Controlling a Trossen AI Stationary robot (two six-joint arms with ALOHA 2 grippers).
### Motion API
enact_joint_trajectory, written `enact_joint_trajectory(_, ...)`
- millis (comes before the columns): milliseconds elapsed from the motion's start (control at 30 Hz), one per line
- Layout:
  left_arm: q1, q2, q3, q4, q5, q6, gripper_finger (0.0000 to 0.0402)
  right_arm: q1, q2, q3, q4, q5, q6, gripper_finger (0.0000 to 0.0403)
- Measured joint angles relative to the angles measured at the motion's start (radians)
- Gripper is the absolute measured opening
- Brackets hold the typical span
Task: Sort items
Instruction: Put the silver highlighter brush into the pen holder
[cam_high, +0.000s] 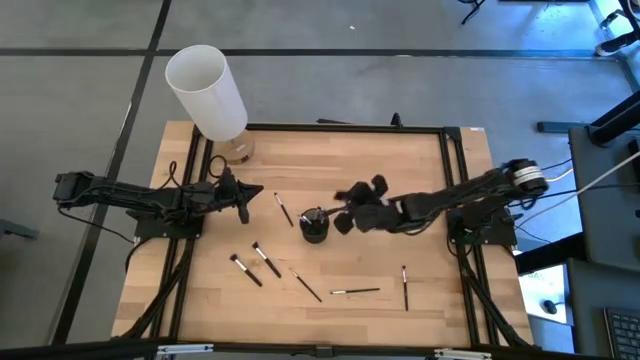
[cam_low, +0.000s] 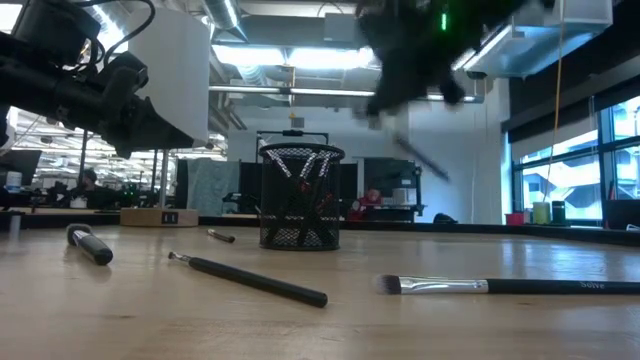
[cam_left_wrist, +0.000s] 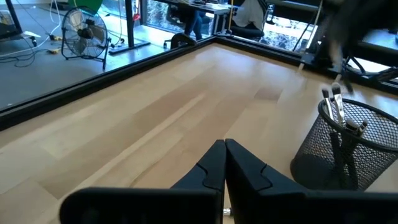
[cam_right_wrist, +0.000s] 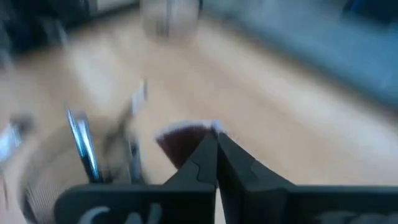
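brushes (cam_high: 266, 260): thin dark sticks, pale ferrules | several in mesh cup (cam_high: 314, 226)

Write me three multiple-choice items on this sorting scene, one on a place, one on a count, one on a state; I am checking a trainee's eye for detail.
1. Where does the black mesh cup stand?
A. near the table's middle
B. beside the white cylinder
C. at the right edge

2. How many brushes lie loose on the table in the high view?
A. two
B. six
C. eleven

3. How do the left hand's fingers stand?
A. wide open
B. closed on a brush
C. closed on nothing

Answers:
1. A: in the high view the cup sits mid-table, apart from the white cylinder at the far left corner.
2. B: six lie around the cup, for example one near the right side.
3. C: the left wrist view shows the fingers pressed together with nothing between them.
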Motion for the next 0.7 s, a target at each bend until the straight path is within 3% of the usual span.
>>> enact_joint_trajectory(100, 0.000, 0.000, 0.000, -0.005, 0.000, 0.000, 0.0004, 0.019, -0.053, 0.013, 0.163, 0.125, -0.144, 0.0002)
enact_joint_trajectory(167, 0.000, 0.002, 0.000, -0.007, 0.000, 0.001, 0.0004, 0.026, -0.056, 0.003, 0.344, 0.133, -0.250, 0.0002)
enact_joint_trajectory(467, 0.000, 0.005, 0.000, -0.003, 0.003, 0.002, 0.0004, 0.031, 0.143, -0.061, 1.010, -0.028, -0.500, 0.0001)
enact_joint_trajectory(700, 0.000, 0.005, 0.001, 0.012, 0.079, 0.043, 0.0005, 0.031, 0.350, -0.064, 1.262, -0.066, -0.574, 0.0002)
